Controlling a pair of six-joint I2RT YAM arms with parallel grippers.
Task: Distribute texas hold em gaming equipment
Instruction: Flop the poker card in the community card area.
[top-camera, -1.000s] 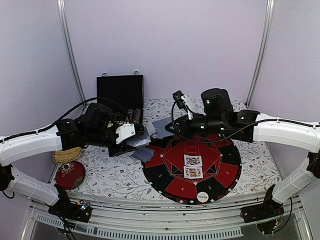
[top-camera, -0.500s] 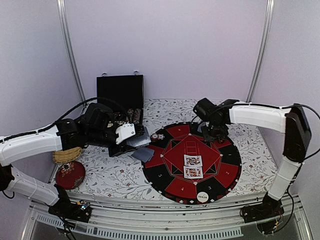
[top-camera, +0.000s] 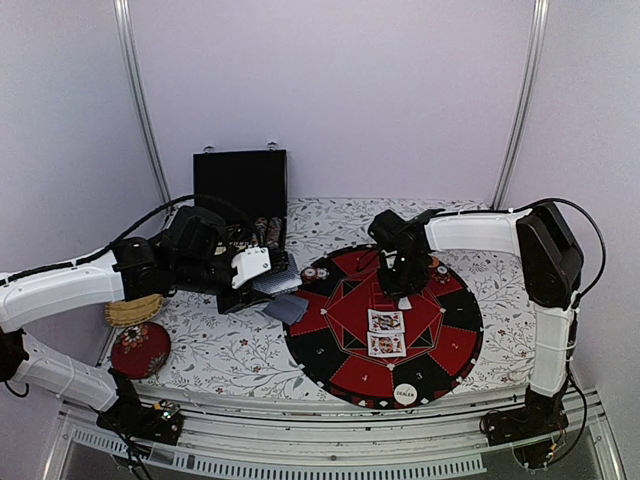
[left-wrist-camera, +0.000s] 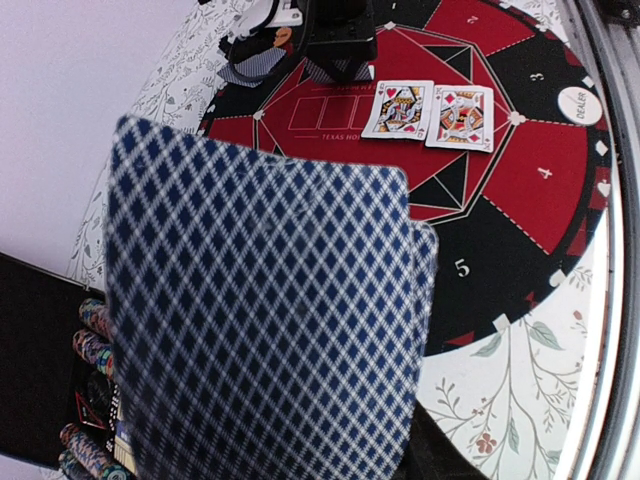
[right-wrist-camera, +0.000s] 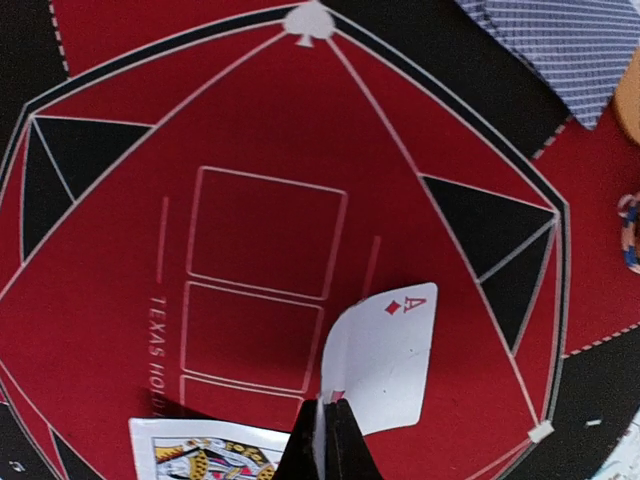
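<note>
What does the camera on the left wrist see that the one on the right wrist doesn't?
Only the left wrist: blue-patterned cards held close to the lens, two face-up cards side by side, the DEALER button, and chips in the black case. Only the right wrist: the face of the ace of diamonds, pinched by the right gripper. Both: the red-and-black mat with its outlined card spaces.
</note>
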